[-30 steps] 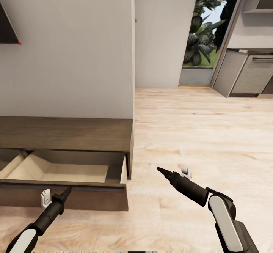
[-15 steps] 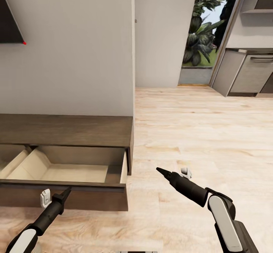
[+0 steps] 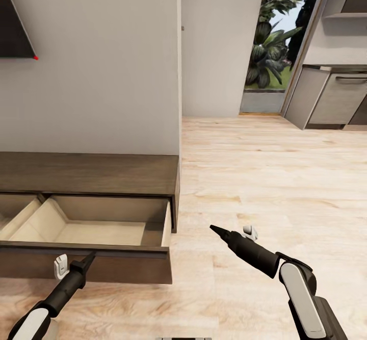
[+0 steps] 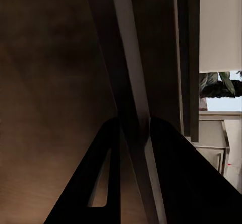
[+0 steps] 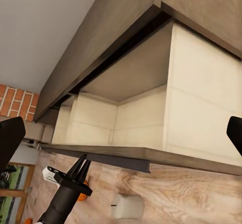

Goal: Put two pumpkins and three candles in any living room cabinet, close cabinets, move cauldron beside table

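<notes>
My left hand [image 3: 76,268], pinching the handle strip of the long dark-brown wooden cabinet's open drawer [image 3: 97,252] at lower left, keeps its beige interior accessible; right hand [image 3: 232,234] spread, idle.

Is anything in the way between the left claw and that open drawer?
Nothing visible. The left gripper sits right at the front panel of the drawer, with its fingers on either side of the panel's handle strip.
</notes>
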Motion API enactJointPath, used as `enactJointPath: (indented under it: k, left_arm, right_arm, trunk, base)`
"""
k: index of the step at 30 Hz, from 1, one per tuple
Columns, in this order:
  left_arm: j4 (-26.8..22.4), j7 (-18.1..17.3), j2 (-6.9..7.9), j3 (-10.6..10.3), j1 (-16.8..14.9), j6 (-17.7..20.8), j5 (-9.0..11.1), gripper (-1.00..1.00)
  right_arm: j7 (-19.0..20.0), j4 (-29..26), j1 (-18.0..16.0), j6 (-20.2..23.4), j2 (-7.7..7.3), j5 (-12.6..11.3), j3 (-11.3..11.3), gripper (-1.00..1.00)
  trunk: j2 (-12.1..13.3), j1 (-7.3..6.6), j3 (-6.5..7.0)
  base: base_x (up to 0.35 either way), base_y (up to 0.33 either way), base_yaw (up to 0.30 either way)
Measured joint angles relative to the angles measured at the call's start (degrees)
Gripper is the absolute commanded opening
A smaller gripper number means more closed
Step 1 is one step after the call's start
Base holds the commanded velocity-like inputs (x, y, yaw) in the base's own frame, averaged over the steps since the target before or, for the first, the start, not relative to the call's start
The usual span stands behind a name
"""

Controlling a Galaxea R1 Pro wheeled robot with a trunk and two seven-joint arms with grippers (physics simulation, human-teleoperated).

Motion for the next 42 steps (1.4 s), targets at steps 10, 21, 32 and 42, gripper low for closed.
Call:
enactJointPath:
  k: [10, 21, 32, 42]
  left_arm:
    - [-0.03, 0.05, 0.0, -0.01, 0.0, 0.0, -0.02, -1.0]
    - [-0.41, 0.42, -0.03, -1.95, 0.0, 0.1, 0.01, 1.0]
    - [-0.41, 0.72, -0.03, -2.03, -0.01, 0.51, 0.15, 1.0]
    - [-0.41, 0.73, -0.03, -1.97, -0.01, 0.76, 0.23, 1.0]
  right_arm:
    - [0.0, 0.0, 0.01, 0.0, 0.04, 0.0, 0.0, 1.0]
    - [0.0, 1.63, -0.01, 0.0, 0.09, 0.04, -0.17, 1.0]
    - [0.0, 1.67, 0.0, 0.0, 0.06, 0.03, -0.18, 1.0]
    - [0.0, 1.67, -0.01, 0.0, 0.09, 0.04, -0.12, 1.0]
  trunk:
    - [0.0, 0.0, 0.0]
    - [-0.01, -0.01, 0.01]
    - [-0.01, -0.01, 0.01]
    - [-0.01, -0.01, 0.01]
  base:
    - [0.0, 0.0, 0.0]
    - [0.0, 0.0, 0.0]
    - [-0.128, 0.0, 0.0]
    - [-0.103, 0.0, 0.0]
